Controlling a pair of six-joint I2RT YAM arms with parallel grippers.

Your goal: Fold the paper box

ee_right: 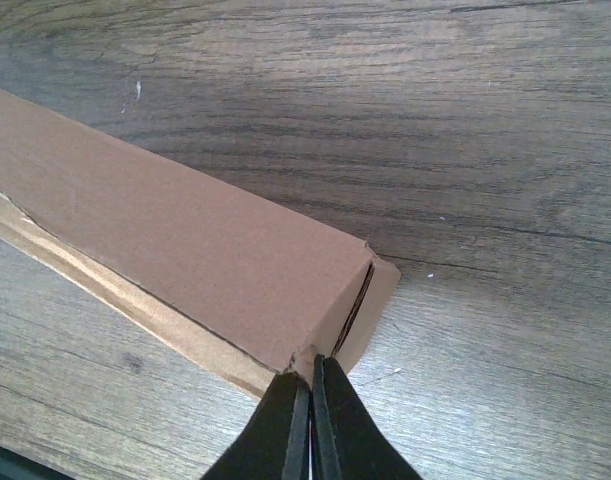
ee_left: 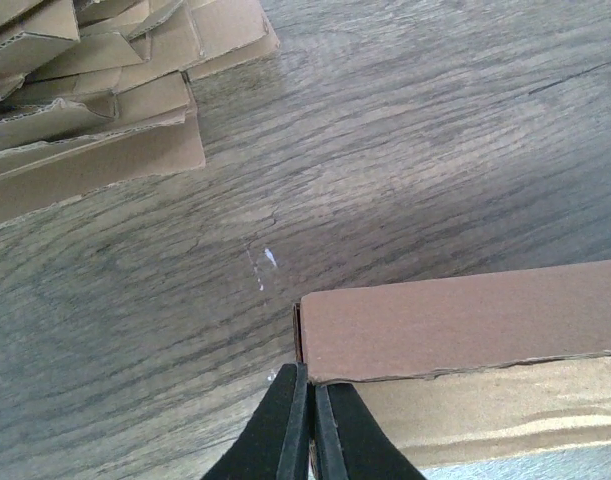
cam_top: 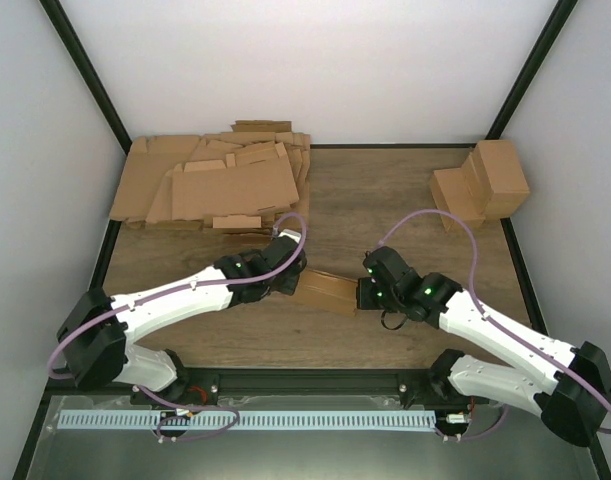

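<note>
The paper box (cam_top: 325, 292) lies folded into a shallow brown cuboid on the wooden table, between my two arms. My left gripper (cam_top: 293, 284) is at its left end. In the left wrist view the fingers of that gripper (ee_left: 311, 372) are pressed together on the thin edge at the corner of the paper box (ee_left: 465, 320). My right gripper (cam_top: 363, 292) is at the right end. In the right wrist view the right gripper (ee_right: 311, 365) is shut on the lower corner of the end wall of the paper box (ee_right: 185, 250), where a flap stands slightly ajar.
A thick heap of flat cardboard sheets (cam_top: 220, 180) fills the back left, and its edge (ee_left: 85, 100) shows in the left wrist view. Folded brown boxes (cam_top: 482, 185) stand at the back right. Black frame posts run along the table's sides.
</note>
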